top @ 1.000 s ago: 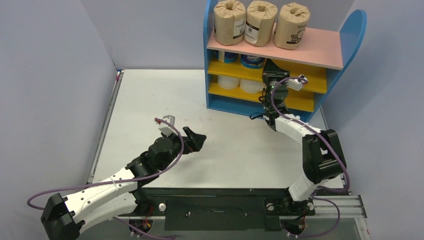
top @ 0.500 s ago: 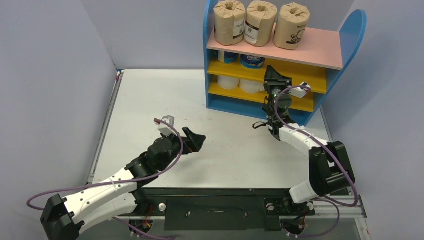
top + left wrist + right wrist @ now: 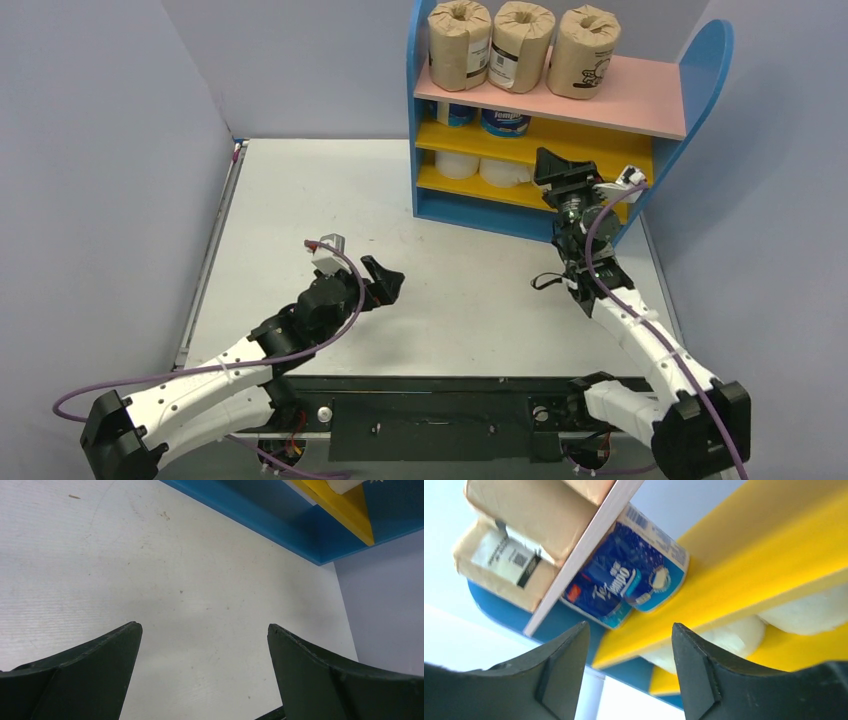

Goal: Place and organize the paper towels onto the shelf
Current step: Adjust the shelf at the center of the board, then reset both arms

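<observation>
You had one shelf (image 3: 702,70) at the far right and eight paper towels (image 3: 459,45) showing on it: three brown-wrapped rolls (image 3: 521,45) on the pink top board (image 3: 640,95), two blue-and-white rolls (image 3: 505,122) on the upper yellow board (image 3: 432,135), three plain white rolls (image 3: 456,163) on the lower yellow board (image 3: 432,182).

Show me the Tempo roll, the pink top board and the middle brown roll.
Tempo roll (image 3: 621,577): right wrist view, on its blue printed wrapper.
Pink top board (image 3: 645,100): top external view, on its bare right part.
Middle brown roll (image 3: 525,50): top external view, on its wrapped side.
</observation>
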Robot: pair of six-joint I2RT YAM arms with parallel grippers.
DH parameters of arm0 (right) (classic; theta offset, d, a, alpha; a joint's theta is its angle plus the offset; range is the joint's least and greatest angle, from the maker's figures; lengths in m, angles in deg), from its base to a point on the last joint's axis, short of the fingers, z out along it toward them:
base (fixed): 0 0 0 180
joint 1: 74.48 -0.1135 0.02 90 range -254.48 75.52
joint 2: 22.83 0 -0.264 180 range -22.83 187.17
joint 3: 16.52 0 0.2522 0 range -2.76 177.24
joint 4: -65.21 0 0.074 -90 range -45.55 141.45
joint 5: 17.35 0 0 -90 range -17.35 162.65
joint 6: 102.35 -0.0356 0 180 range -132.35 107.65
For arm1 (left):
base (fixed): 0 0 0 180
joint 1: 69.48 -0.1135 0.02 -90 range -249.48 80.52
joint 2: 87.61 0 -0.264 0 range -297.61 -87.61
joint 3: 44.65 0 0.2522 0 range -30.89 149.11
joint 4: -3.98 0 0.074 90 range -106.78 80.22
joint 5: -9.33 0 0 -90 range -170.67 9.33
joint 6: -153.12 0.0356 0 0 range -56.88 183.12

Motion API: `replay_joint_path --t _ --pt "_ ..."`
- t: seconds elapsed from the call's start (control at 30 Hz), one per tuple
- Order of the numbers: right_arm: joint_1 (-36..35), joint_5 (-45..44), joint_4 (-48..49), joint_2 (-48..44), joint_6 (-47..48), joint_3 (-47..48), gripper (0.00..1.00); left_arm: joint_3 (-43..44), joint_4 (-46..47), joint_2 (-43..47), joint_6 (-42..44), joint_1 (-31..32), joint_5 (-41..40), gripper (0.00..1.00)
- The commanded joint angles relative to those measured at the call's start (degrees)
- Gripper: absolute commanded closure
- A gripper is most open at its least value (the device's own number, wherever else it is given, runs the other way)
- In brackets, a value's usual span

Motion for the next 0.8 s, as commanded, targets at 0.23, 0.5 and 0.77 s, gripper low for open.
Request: replay_joint_path --t 0.23,0.5,0.77 --pt "-4.85 -1.69 -37.0 -26.08 19.53 -4.6 0.21 15.22 -21.05 -5.5 -2.16 -0.64 -13.0 0.04" --pt "-5.94 -13.18 -51.18 -32.99 24.42 -3.77 0.17 15.96 -22.93 -5.25 7.61 -0.84 -25.37 0.04" --pt "-4.53 -29.06 -49.35 -23.85 28.48 -6.73 0.16 10.18 -10.47 -6.63 23.58 -7.48 -30.91 0.04"
